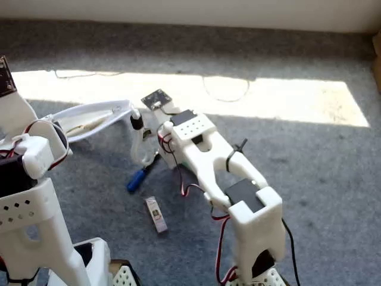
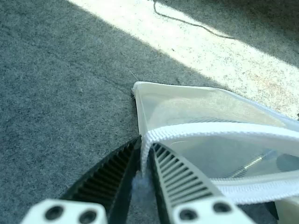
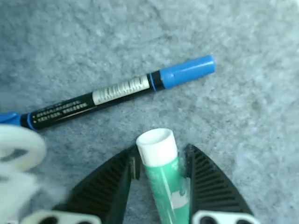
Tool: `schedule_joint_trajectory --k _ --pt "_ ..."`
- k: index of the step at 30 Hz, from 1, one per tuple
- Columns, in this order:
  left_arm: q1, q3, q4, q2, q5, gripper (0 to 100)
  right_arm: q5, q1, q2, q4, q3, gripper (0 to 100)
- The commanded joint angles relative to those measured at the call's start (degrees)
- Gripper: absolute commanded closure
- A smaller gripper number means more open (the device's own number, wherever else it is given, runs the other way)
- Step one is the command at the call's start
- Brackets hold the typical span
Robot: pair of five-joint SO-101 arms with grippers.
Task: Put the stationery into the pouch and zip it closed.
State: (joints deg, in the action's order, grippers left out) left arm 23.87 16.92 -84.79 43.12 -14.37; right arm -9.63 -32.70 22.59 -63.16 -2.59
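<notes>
A white mesh pouch (image 1: 89, 119) hangs open over the grey carpet at the left. My left gripper (image 2: 145, 142) is shut on the corner of the pouch's zip edge (image 2: 210, 130). My right gripper (image 3: 161, 151) is part open around a green glue stick with a white cap (image 3: 156, 144), lying on the carpet. In the high view the right gripper (image 1: 144, 152) sits beside the pouch's open end. A black marker with a blue cap (image 3: 121, 91) lies on the carpet just past the glue stick, also visible as the marker (image 1: 140, 176) near the middle.
A small whitish box (image 1: 156, 214) lies on the carpet in front of the marker. A thin cable (image 1: 226, 89) loops across the sunlit strip at the back. Open carpet stretches to the right of the right arm.
</notes>
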Motion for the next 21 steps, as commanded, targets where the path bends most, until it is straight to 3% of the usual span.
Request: schedule_joint_trajectory --k 1,9,21 --pt "0.5 -0.2 0.9 1.3 -0.3 99 -0.8 2.0 -1.0 0.9 3.2 84.8" --pt "0.2 -0.2 0.8 1.3 -0.3 99 -4.6 2.4 -1.2 0.6 3.2 99.6" --pt "-1.4 -0.8 1.3 1.6 -0.6 99 -4.5 6.7 -13.7 -1.2 2.9 99.4"
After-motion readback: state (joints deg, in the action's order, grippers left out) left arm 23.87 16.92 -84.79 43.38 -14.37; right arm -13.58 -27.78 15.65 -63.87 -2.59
